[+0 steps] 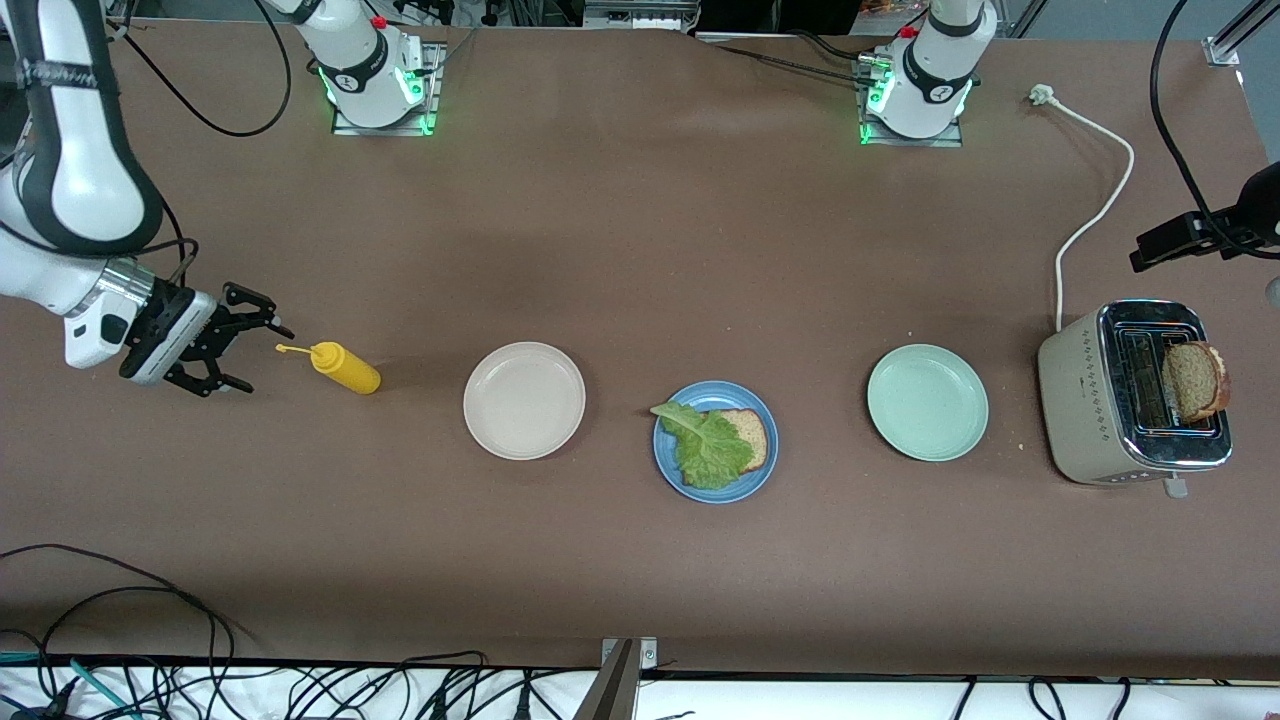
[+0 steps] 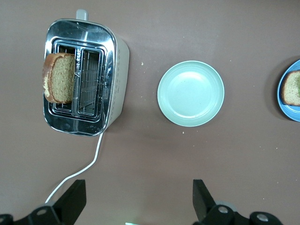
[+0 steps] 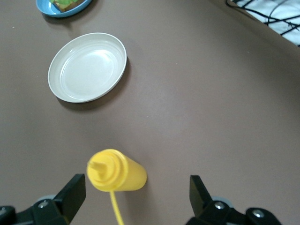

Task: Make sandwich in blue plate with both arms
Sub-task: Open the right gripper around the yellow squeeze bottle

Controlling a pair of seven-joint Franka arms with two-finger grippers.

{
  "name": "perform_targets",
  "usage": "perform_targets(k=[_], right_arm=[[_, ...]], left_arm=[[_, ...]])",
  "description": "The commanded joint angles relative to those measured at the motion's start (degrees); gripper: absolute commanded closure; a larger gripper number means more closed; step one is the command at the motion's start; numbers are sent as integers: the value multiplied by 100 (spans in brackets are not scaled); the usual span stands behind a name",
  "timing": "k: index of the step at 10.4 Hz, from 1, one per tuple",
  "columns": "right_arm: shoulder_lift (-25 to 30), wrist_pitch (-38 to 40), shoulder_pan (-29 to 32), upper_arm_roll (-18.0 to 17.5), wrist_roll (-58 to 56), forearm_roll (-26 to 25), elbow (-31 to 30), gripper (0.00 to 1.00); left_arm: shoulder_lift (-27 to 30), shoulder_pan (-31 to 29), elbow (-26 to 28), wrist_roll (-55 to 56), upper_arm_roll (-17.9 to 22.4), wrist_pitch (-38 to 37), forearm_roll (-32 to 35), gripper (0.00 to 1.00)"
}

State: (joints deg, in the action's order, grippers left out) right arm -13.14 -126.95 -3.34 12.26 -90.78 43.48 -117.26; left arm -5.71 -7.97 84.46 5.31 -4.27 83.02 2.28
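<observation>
The blue plate (image 1: 752, 480) lies mid-table with one brown bread slice (image 1: 752, 432) on it and a ruffled green lettuce leaf (image 1: 708, 445) on top of that slice. A second bread slice (image 1: 1195, 380) stands in a slot of the toaster (image 1: 1090, 400), and also shows in the left wrist view as the toaster's slice (image 2: 58, 77). My left gripper (image 2: 139, 199) hangs open high over bare table beside the toaster, holding nothing. Toward the right arm's end, my right gripper (image 1: 262, 358) is open and empty, just short of a standing yellow squeeze bottle (image 1: 345, 367).
A beige plate (image 1: 524, 400) sits between the yellow bottle and the blue plate. A mint-green plate (image 1: 927, 402) sits between the blue plate and the toaster. The toaster's white cord (image 1: 1095, 200) runs toward the left arm's base. Loose cables (image 1: 120, 600) lie at the table's near edge.
</observation>
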Motion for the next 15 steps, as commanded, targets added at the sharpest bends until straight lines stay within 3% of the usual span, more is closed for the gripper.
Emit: perform_targets(k=[1,3,5,15], right_arm=[[-583,362,368,22,-1704,1214,54,2],[-664,695,535,22,-1724,1260,54,3],[-917,1608,860,22,-1724,1522,97,3],[-1604,2271,1116,22,-2726,1892,370,1]], left_arm=[[0,-38,-53,-39,-30,-58,18,0],[0,-38,-53,-39,-30,-49,10,0],[0,-38,-53,-39,-30,-58,18,0],[0,-38,-53,-39,-30,-58,18,0]])
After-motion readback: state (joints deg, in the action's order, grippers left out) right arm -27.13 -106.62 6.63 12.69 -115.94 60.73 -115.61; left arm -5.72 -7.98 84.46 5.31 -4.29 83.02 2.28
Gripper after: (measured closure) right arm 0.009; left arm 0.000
